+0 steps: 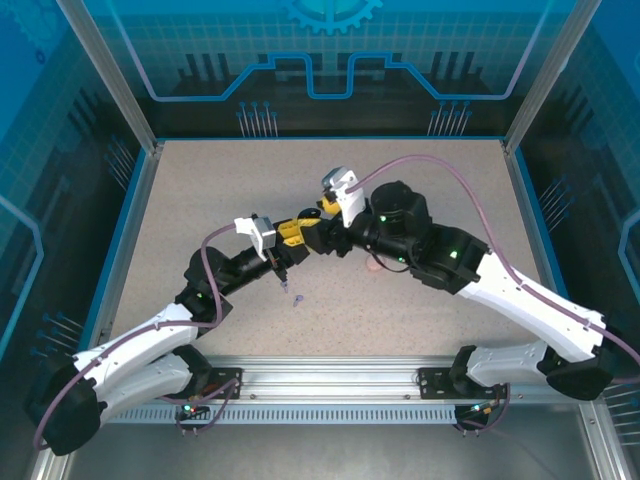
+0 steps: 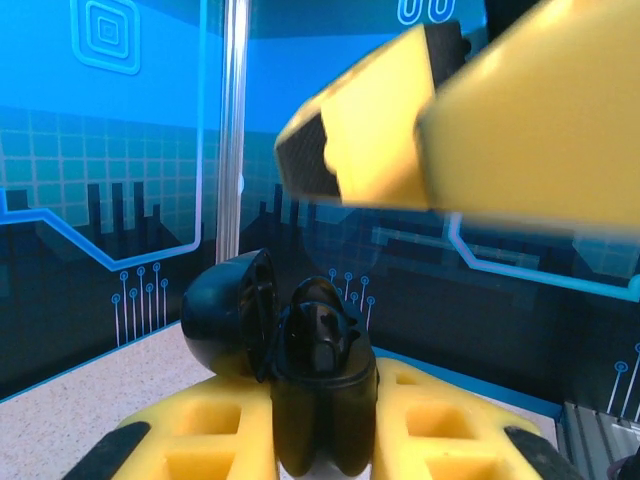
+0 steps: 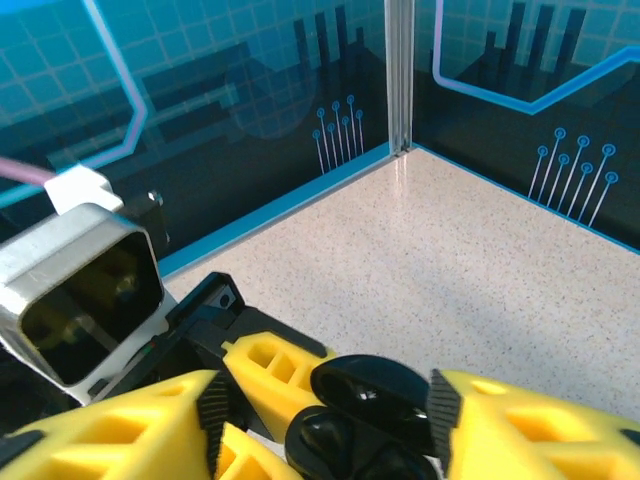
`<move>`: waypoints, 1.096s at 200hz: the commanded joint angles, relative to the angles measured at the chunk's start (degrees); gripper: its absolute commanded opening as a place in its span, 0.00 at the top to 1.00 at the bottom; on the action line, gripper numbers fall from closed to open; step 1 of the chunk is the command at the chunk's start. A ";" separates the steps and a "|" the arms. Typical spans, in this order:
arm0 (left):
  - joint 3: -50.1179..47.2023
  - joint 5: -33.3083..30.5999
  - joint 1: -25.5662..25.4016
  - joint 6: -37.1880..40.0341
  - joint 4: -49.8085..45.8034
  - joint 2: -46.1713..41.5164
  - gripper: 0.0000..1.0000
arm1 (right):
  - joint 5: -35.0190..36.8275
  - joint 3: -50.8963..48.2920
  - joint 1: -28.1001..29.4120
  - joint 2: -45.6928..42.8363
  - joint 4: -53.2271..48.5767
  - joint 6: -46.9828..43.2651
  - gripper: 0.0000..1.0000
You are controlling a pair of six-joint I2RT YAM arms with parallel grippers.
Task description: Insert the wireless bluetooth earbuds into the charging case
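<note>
Light: bright and even, thrown from above; a blue cast is lent by the walls.
Shadows: soft, kept close under the arms on the table [image 1: 400, 300].
Glare: a faint sheen is seen on the black charging case [image 2: 320, 390].
Blur: fingers [image 2: 370, 140] of the right gripper [image 3: 328, 400] are smeared in the left wrist view.

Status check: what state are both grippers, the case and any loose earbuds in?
left gripper: jaws shut on the black case.
right gripper: jaws open, straddling the black case.
black case: lid open.
lilac earbuds: loose on the table, not in a case.
</note>
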 commanded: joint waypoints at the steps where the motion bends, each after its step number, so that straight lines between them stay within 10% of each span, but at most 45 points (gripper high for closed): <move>1: 0.33 -0.18 -0.40 1.92 0.25 -0.98 1.00 | -6.13 2.03 -4.18 -3.55 -2.75 0.71 0.32; 50: 1.17 2.07 -0.40 1.92 0.03 -0.56 1.00 | -24.65 -4.26 -15.91 -5.60 -1.68 5.00 0.00; 101: 1.92 3.69 -0.39 1.06 0.36 0.55 1.00 | -40.54 -6.35 -17.56 0.15 5.48 9.47 0.00; 219: 2.18 2.47 -0.41 1.00 -1.13 0.93 1.00 | -46.37 -1.15 -16.41 4.53 4.66 11.52 0.23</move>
